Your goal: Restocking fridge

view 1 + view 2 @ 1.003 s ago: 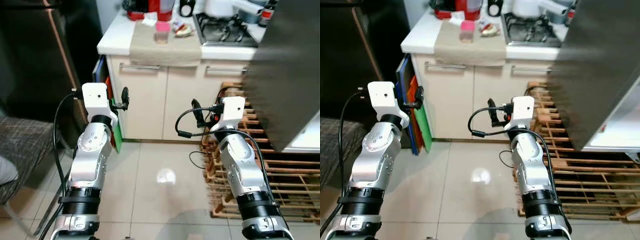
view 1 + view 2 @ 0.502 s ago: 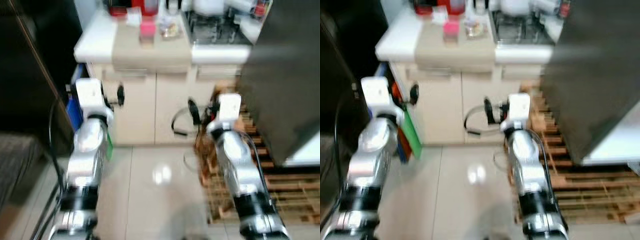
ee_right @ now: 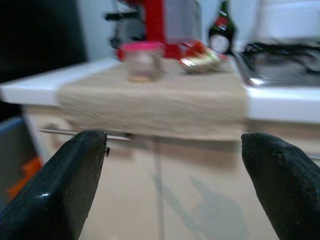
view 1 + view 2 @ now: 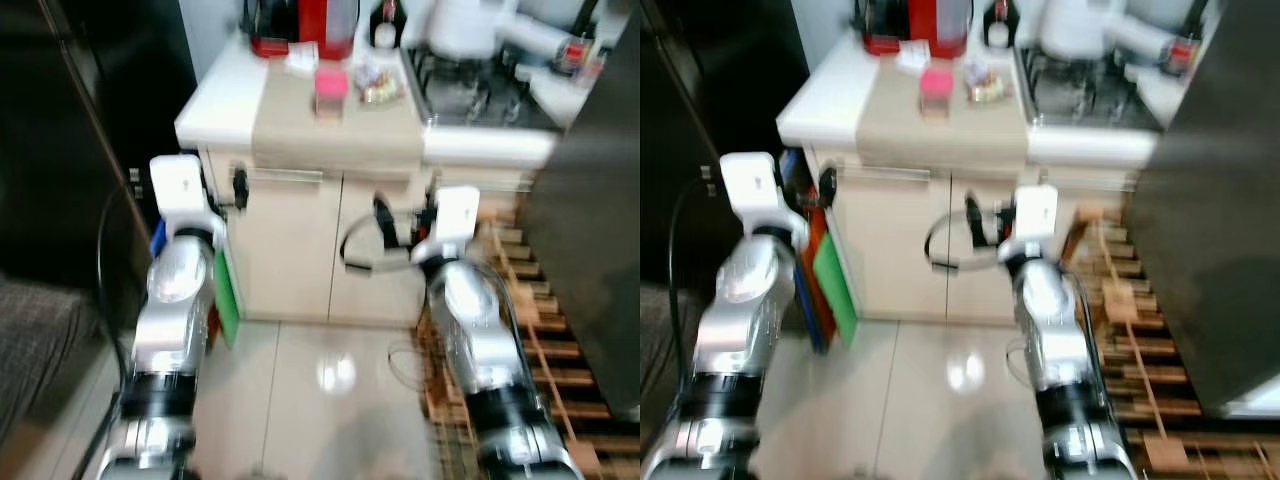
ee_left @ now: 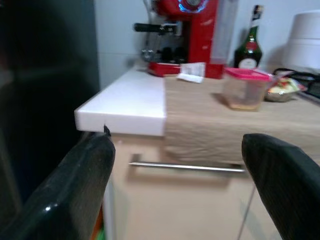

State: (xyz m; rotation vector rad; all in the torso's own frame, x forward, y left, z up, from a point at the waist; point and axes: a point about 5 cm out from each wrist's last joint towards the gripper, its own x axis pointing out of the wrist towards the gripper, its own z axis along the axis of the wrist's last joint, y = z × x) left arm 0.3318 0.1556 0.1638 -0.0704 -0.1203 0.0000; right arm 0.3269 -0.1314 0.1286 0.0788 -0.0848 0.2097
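A small clear container with a pink lid (image 4: 330,92) stands on a beige cloth (image 4: 335,128) on the white counter (image 4: 218,105). Next to it lies a bowl of wrapped food (image 4: 378,85). The dark grey fridge door (image 4: 600,200) stands open at my right. Both arms are raised before the cabinet, short of the counter. My left gripper (image 4: 240,188) is open and empty, its fingers (image 5: 75,200) wide apart and facing the container (image 5: 246,89). My right gripper (image 4: 384,214) is likewise open, with nothing between its fingers (image 3: 55,185). The head views are blurred.
A red coffee machine (image 4: 300,22) and a dark bottle (image 4: 385,18) stand at the counter's back, with a gas stove (image 4: 480,85) and a white pot (image 4: 465,25) to their right. A wooden pallet (image 4: 560,340) lies on the floor at right. Green and orange boards (image 4: 835,290) lean beside the cabinet.
The whole picture has shifted and blurred, so the camera has moved; the counter now sits lower and larger in view. Both arms keep the same raised pose with their fingers open.
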